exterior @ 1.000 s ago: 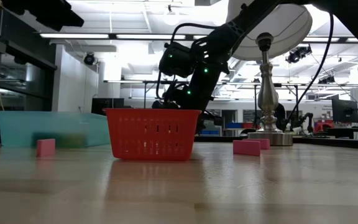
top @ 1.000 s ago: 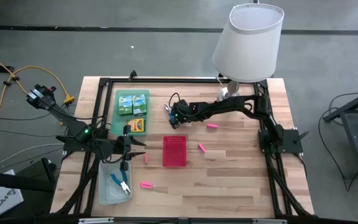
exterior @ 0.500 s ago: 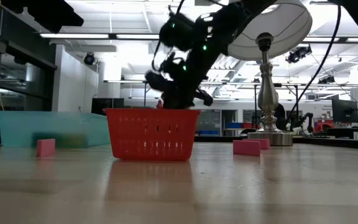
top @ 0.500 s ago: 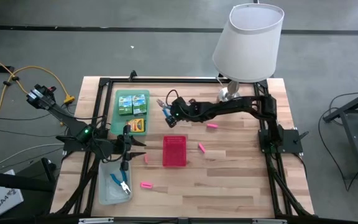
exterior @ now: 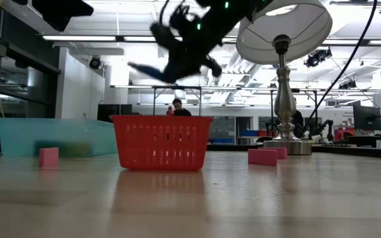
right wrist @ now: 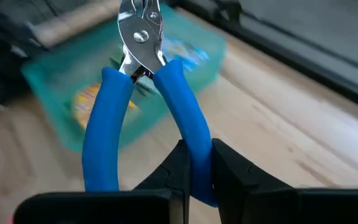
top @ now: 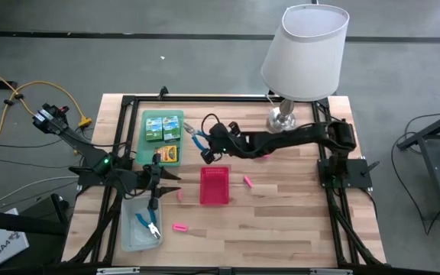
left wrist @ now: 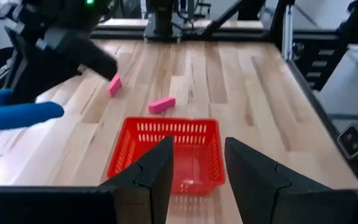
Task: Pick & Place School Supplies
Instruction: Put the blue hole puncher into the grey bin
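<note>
My right gripper (top: 205,145) hangs high above the table's middle, shut on a blue-handled metal tool (right wrist: 143,93) that sticks out toward the green tray (top: 163,136). The tray holds green-and-yellow boxes (top: 163,127). The red mesh basket (top: 214,186) stands on the wood in front of my left gripper (left wrist: 194,177), which is open with nothing between its fingers. Pink blocks (top: 247,181) (top: 179,227) lie flat on the table around the basket. Another blue-handled tool lies in the clear bin (top: 128,233). My right gripper pinches one of the tool's two blue handles (right wrist: 190,142) between its two fingers, toward that handle's free end. The other handle (right wrist: 104,137) stands free beside it. The tool is lifted clear and reaches out past the fingertips, metal head (right wrist: 140,31) farthest away.
A lamp with a white shade (top: 305,47) stands on its metal foot (top: 281,120) at the far right. Black frame rails (top: 205,98) run along the table's edges. Bare wood lies at the near right of the table.
My right gripper has risen from low behind the basket to well above it, carrying the blue-handled tool clear of the table. It has shifted a little toward the table's left edge and tipped closer to level. It has stayed shut throughout.
</note>
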Motion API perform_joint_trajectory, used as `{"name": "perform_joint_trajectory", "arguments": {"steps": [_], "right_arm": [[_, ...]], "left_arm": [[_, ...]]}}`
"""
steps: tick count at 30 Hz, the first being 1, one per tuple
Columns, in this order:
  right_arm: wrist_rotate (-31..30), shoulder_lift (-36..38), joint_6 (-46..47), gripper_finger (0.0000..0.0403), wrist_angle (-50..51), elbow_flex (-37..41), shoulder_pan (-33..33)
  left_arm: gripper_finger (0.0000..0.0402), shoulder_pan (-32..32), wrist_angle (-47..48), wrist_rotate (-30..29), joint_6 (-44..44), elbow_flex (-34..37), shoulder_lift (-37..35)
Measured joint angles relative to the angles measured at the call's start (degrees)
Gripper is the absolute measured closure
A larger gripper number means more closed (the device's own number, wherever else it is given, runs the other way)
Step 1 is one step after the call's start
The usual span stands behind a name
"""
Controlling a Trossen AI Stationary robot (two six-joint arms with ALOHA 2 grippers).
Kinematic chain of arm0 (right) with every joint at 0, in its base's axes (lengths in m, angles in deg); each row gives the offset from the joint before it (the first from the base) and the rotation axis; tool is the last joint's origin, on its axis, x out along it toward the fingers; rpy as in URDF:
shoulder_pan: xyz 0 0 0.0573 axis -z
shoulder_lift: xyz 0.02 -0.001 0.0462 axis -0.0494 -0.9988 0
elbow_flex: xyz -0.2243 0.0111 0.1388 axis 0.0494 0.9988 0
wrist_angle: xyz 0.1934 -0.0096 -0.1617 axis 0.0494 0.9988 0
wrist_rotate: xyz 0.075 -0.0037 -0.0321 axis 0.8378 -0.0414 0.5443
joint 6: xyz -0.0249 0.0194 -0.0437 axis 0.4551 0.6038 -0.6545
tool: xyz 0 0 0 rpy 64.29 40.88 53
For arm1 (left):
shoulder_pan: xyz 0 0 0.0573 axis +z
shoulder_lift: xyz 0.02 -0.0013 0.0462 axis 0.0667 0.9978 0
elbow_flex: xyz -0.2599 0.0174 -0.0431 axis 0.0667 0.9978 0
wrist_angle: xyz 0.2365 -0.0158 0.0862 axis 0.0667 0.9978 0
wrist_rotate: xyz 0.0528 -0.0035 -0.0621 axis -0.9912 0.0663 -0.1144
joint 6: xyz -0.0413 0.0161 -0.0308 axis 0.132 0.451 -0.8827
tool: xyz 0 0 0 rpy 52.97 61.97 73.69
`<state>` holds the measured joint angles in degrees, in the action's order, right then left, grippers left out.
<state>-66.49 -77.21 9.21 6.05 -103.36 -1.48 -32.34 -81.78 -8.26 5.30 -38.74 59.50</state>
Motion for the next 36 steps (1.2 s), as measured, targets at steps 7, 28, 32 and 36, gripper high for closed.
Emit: {"name": "perform_joint_trajectory", "arguments": {"steps": [7,28,32,36], "right_arm": [[-2.79,2.74,-5.77,0.0368,-7.62,0.08,-5.1],[-18.33,5.18,-18.65,0.0368,-23.61,-0.02,-19.15],[-20.72,5.18,-22.78,0.0368,-27.67,-0.02,-20.94],[-20.62,5.18,-27.09,0.0368,-32.07,-0.02,-22.18]], "left_arm": [[0.0264,-0.28,-4.82,-0.12,0.0,0.0,-0.02],[0.0264,-0.33,-22.34,-1.28,13.27,0.02,-0.02],[0.0264,-0.33,-26.5,-1.3,16.3,0.04,-0.02],[0.0264,-0.33,-30.42,-1.31,18.32,0.04,-0.02]]}}
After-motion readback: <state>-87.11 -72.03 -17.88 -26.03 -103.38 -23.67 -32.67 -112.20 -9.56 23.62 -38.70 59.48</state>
